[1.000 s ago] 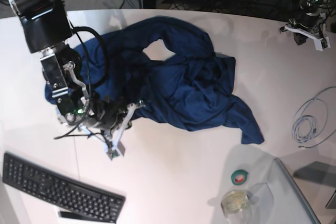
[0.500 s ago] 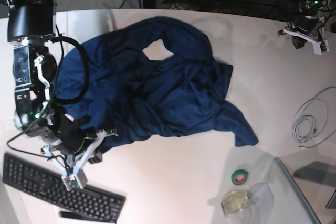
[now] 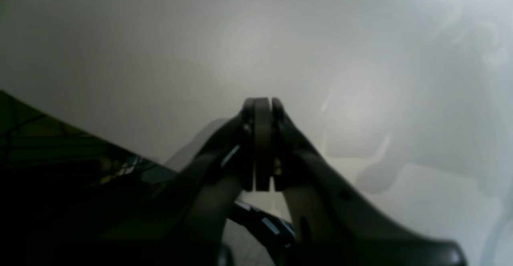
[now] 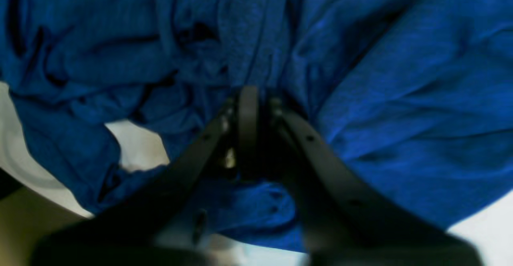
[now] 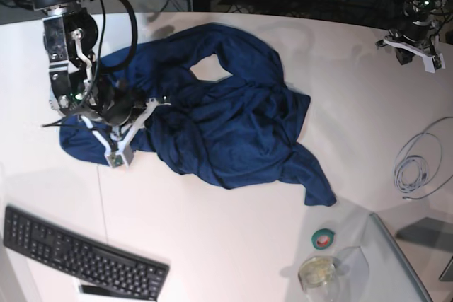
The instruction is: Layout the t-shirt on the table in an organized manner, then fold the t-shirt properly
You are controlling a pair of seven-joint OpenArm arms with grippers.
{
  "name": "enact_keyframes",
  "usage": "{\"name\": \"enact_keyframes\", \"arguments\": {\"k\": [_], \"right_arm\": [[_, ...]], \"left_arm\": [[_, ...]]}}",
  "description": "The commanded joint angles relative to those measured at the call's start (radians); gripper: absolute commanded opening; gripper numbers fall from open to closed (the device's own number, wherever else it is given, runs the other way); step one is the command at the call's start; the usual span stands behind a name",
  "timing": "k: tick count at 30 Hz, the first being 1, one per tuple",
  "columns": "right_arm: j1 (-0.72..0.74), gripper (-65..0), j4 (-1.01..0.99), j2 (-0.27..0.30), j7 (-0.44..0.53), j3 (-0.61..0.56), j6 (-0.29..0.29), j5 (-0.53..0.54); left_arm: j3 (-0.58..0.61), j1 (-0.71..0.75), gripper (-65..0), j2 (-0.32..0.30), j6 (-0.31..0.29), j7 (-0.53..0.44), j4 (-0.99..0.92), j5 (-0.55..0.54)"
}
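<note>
Dragged back leftward, the t-shirt point(image 5: 219, 118) stays bunched, soft and limp; right gripper point(image 5: 117, 150) pinches its hem, left gripper point(image 3: 262, 109) clenched empty.

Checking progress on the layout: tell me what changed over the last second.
The right claw swung out toward the keyboard, then back up-table, dragging the t-shirt, which has bunched leftward; its right tail pulled in. Whether it still grips is unclear. The left claw, tape roll and cable stayed put.

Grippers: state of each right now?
Left gripper: shut, empty, over the bare table.
Right gripper: down on the t-shirt; open or gripping cloth cannot be told.
</note>
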Motion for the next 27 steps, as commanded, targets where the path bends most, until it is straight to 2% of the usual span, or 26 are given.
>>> {"name": "enact_keyframes", "arguments": {"k": [1, 4, 6, 10, 13, 17, 22, 24, 27], "right_arm": [[0.012, -50.4, 0.038, 0.005, 0.011, 0.001, 0.003, 0.014], [0.050, -32.9, 0.075, 0.006, 0.018, 0.001, 0.003, 0.014], [0.116, -26.7, 0.052, 0.008, 0.020, -0.005, 0.003, 0.013], [0.305, -29.0, -0.183, 0.000, 0.049, -0.009, 0.010, 0.013], [0.435, -29.0, -0.423, 0.000, 0.116, -0.085, 0.013, 0.019], [0.509, -29.0, -0.661, -0.044, 0.222, -0.184, 0.013, 0.016], [0.546, -29.1, -0.824, -0.075, 0.316, -0.201, 0.011, 0.016], [0.543, -35.3, -0.830, -0.075, 0.337, -0.201, 0.011, 0.016], [0.533, -53.0, -0.827, -0.075, 0.343, -0.198, 0.011, 0.016]], "left_arm": [[-0.006, 0.002, -65.0, -0.016, 0.002, -0.019, 0.013, -0.009], [-0.006, 0.002, -65.0, -0.016, 0.002, -0.019, 0.014, -0.009], [-0.006, 0.002, -65.0, -0.016, 0.002, -0.019, 0.014, -0.009], [-0.006, 0.002, -65.0, -0.016, 0.002, -0.019, 0.014, -0.009], [-0.007, 0.002, -65.0, -0.016, 0.002, -0.019, 0.014, -0.009], [-0.006, 0.002, -65.0, -0.015, 0.002, -0.019, 0.014, -0.009], [-0.007, 0.002, -65.0, -0.013, 0.002, -0.019, 0.014, -0.009], [-0.014, 0.003, -65.0, -0.015, 0.002, -0.019, 0.013, -0.009], [-0.014, 0.006, -65.0, -0.016, 0.002, -0.019, 0.013, -0.009]]}}
